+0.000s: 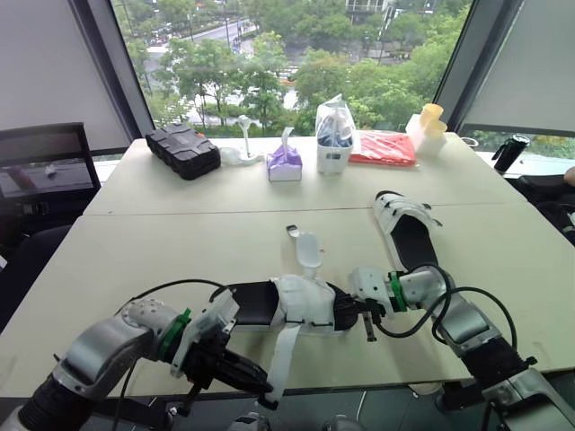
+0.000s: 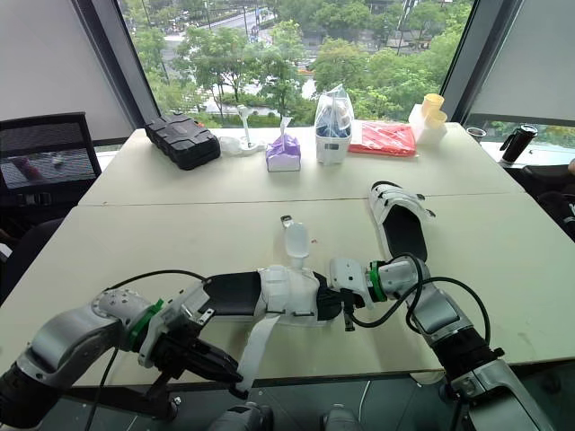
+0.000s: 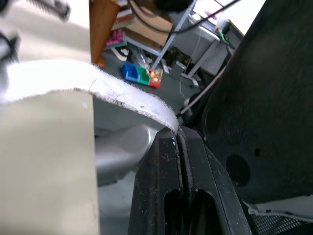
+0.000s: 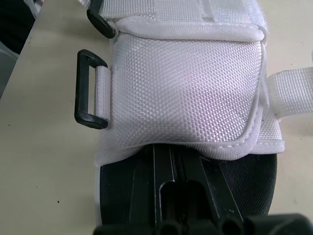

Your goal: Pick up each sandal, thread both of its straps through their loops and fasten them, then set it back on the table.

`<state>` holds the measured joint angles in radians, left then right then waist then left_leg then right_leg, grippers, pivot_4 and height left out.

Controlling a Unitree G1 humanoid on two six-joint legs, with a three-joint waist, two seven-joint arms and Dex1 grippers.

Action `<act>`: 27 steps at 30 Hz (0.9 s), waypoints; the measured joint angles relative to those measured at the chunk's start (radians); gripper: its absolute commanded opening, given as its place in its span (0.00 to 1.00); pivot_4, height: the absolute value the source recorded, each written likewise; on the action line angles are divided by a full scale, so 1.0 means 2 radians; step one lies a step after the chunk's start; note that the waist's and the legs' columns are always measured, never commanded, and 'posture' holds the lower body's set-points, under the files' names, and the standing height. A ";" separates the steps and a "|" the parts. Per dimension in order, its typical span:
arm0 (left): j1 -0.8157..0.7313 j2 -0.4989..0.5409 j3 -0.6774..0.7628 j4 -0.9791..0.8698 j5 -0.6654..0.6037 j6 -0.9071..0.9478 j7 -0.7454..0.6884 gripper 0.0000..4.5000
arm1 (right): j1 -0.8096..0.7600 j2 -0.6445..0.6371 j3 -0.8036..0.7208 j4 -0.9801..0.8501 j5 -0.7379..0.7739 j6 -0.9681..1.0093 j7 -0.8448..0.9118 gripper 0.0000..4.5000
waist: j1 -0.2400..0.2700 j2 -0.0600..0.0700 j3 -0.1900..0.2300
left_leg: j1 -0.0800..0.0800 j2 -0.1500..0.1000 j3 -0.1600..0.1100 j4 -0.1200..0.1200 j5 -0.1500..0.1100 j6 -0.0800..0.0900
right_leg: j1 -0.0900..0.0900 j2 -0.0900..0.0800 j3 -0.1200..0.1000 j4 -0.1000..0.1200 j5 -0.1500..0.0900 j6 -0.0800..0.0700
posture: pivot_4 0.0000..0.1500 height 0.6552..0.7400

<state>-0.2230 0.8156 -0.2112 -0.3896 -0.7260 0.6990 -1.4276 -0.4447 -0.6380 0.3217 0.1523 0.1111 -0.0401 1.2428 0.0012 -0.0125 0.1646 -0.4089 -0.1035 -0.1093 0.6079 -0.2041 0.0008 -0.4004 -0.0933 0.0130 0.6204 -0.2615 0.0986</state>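
Left side, front edge of the table: the left gripper is held a little above table height at the edge. From the head views the fingers look closed on the tip of a white strap. The left wrist view confirms it: the two black fingers are pressed flat together, and the fuzzy strap end comes out from between their tips. That view also shows floor and clutter beneath the table edge.

Centre: the near sandal lies lengthwise along the front edge, black sole and white upper. The held strap runs from it toward me, held up above table height at the edge. A second strap lies flat on the table, pointing away from the robot.

The right wrist view gives the weave of the upper and a black rectangular loop on a short white tab at its side, standing empty.

The right gripper meets the sandal's right end. Its fingers lie together on the sole with their tips under the hem of the upper. Whether the hem is caught, I cannot tell.

Right: the far sandal lies flat on the table, apart from both grippers.

Arm pose: the left forearm is low and reaches inward with the wrist above table level. The right forearm runs in from the right, level over the tabletop.
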 measured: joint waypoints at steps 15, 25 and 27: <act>-0.151 -0.077 0.039 0.129 -0.065 0.099 0.061 0.01 | -0.004 0.000 0.003 0.009 0.000 -0.011 -0.002 0.00 | 0.000 -0.001 0.000 | 0.000 0.000 0.000 0.001 0.000 0.000 | -0.001 0.001 -0.001 0.000 0.001 0.000 | 1.00 1.00; -0.256 -0.198 0.075 0.343 -0.053 0.156 0.181 0.42 | -0.012 0.001 0.007 0.016 -0.002 -0.017 -0.003 0.00 | 0.001 -0.001 0.000 | 0.001 0.000 0.000 0.002 0.000 0.000 | 0.000 0.001 -0.001 0.002 0.002 0.002 | 1.00 1.00; -0.262 -0.203 0.083 0.357 -0.045 0.156 0.186 0.63 | -0.012 0.001 0.008 0.016 -0.002 -0.017 -0.003 0.00 | 0.001 -0.001 0.000 | 0.001 0.000 0.000 0.002 0.000 0.000 | 0.000 0.001 -0.001 0.002 0.002 0.002 | 1.00 1.00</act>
<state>-0.7465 0.4102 -0.0460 0.3243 -0.8167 1.0101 -1.0547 -0.4687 -0.6363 0.3376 0.1839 0.1073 -0.0732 1.2365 0.0028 -0.0154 0.1654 -0.4078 -0.1035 -0.1101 0.6122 -0.2036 0.0008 -0.4005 -0.0904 0.0116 0.6251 -0.2580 0.1025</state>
